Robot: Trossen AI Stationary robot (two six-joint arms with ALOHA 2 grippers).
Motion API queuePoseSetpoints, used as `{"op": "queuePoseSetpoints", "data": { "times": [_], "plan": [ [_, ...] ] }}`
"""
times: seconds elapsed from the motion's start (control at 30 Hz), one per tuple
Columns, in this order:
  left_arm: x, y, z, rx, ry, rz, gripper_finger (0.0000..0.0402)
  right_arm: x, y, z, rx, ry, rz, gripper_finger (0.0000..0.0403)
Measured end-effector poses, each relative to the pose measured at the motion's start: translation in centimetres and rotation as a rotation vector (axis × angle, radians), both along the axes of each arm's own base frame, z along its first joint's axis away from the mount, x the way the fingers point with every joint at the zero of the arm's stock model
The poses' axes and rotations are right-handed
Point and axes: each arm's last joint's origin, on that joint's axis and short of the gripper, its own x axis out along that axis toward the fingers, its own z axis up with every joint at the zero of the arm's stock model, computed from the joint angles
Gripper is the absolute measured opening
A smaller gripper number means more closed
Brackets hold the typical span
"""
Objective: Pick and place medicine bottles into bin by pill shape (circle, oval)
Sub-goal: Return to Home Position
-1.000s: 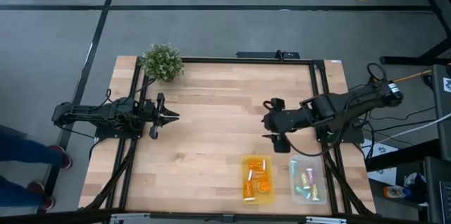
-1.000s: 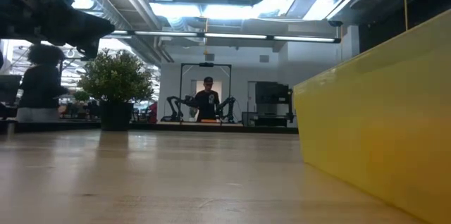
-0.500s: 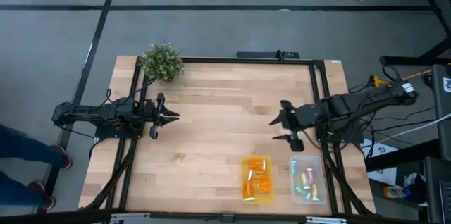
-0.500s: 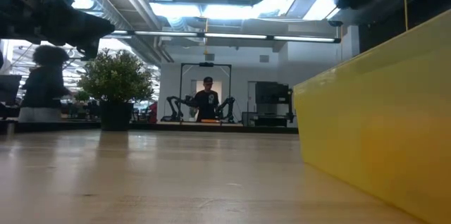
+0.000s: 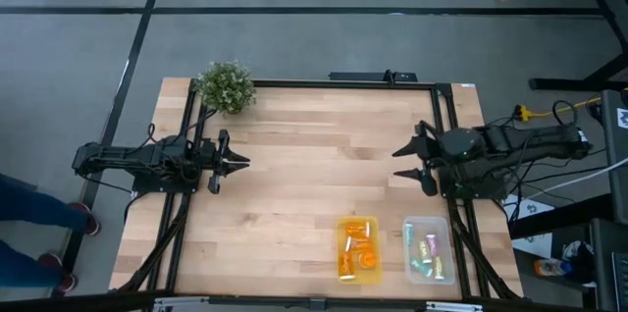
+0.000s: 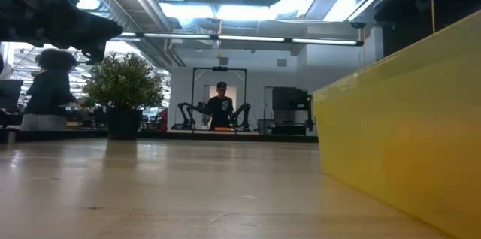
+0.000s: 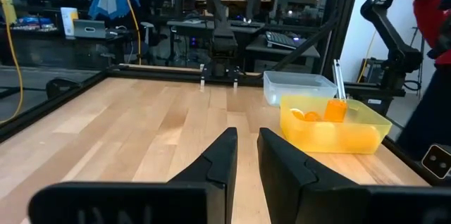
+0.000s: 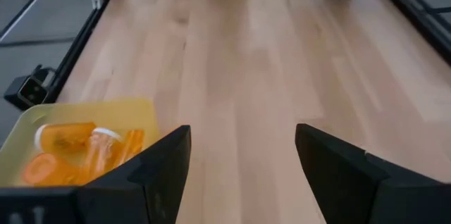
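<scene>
Several orange medicine bottles (image 5: 359,250) lie in a yellow bin (image 5: 342,226) near the table's front edge. Beside it on the right, a clear bin (image 5: 407,226) holds pale bottles (image 5: 428,251) with coloured caps. My right gripper (image 5: 405,163) hangs open over the table's right side, beyond the bins, with nothing between its fingers. Its wrist view shows the yellow bin (image 8: 141,108) and orange bottles (image 8: 67,139) past the gripper (image 8: 243,139). My left gripper (image 5: 243,162) waits slightly open at the table's left side. In its wrist view the gripper (image 7: 246,139) points level across the table, with both bins (image 7: 352,134) off to the right.
A potted plant (image 5: 225,86) stands at the far left corner. A black frame rail (image 5: 442,126) runs along the table's sides. Bare wood lies between the two grippers. The yellow bin's wall (image 6: 406,134) fills the low view's right. People (image 6: 220,107) stand in the room beyond.
My right gripper has drawn back toward the table's right edge, away from the table's middle, its arm folding in; its fingers have stayed open with nothing between them. The bottles and bins have not moved.
</scene>
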Motion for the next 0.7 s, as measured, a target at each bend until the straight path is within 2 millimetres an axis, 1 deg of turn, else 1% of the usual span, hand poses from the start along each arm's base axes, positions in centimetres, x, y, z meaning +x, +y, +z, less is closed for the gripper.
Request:
{"op": "queuePoseSetpoints", "data": {
  "times": [0.2, 0.43, 0.6, 0.7],
  "plan": [
    [0.0, 0.0, 0.0, 0.0, 0.0, 0.0, 0.0051, -2.1, -0.7, -1.4, 0.006, -0.062, -0.038, 0.0257],
    [0.0, 0.0, 0.0, 0.0, 0.0, 0.0, 0.0051, -3.4, -0.9, -2.7, 0.02, -0.123, -0.042, 0.0257],
    [0.0, 0.0, 0.0, 0.0, 0.0, 0.0, 0.0051, -4.2, -1.0, -3.2, 0.055, -0.211, -0.05, 0.0257],
    [0.0, 0.0, 0.0, 0.0, 0.0, 0.0, 0.0051, -5.0, -1.1, -2.8, 0.064, -0.271, -0.05, 0.0257]
  ]
}}
